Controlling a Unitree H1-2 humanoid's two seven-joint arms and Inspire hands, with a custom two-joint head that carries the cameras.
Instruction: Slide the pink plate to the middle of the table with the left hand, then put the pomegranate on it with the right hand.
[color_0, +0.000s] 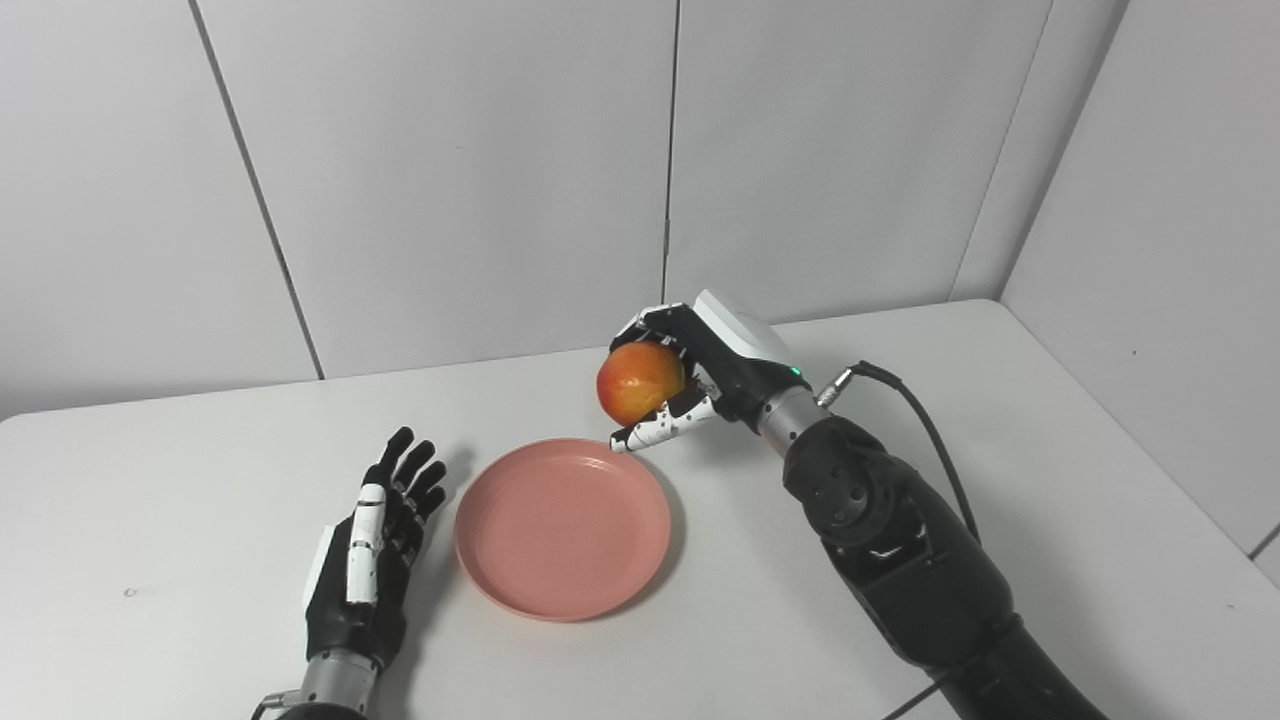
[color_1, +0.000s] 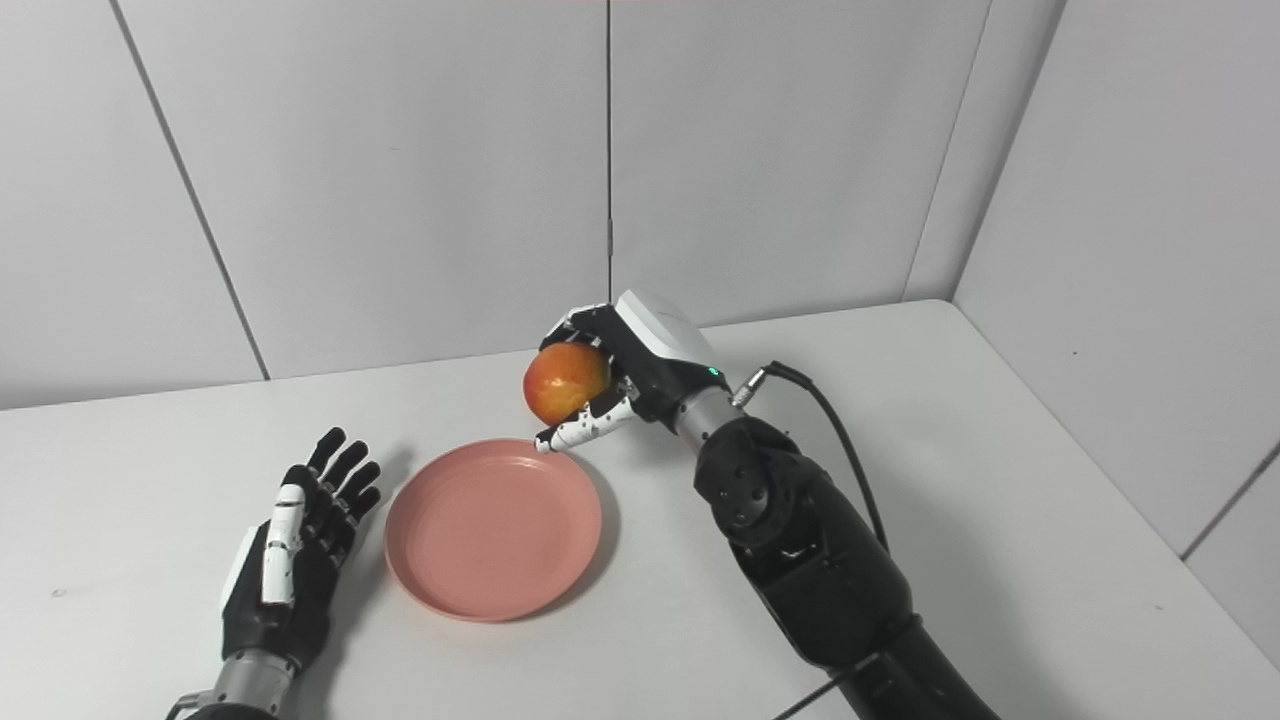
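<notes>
With our right hand (color_0: 700, 375) clasping the pomegranate (color_0: 640, 382) in the air just beyond the far right rim of the pink plate (color_0: 563, 528), and our left hand (color_0: 372, 545) resting empty with fingers spread beside the plate's left edge, we should carry the fruit left and nearer, over the plate's centre, then lower it before letting go.

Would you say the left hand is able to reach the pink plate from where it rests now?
Probably yes: the left hand lies open on the table beside the pink plate, with nothing between them. The right hand holds the pomegranate at the far rim.
</notes>
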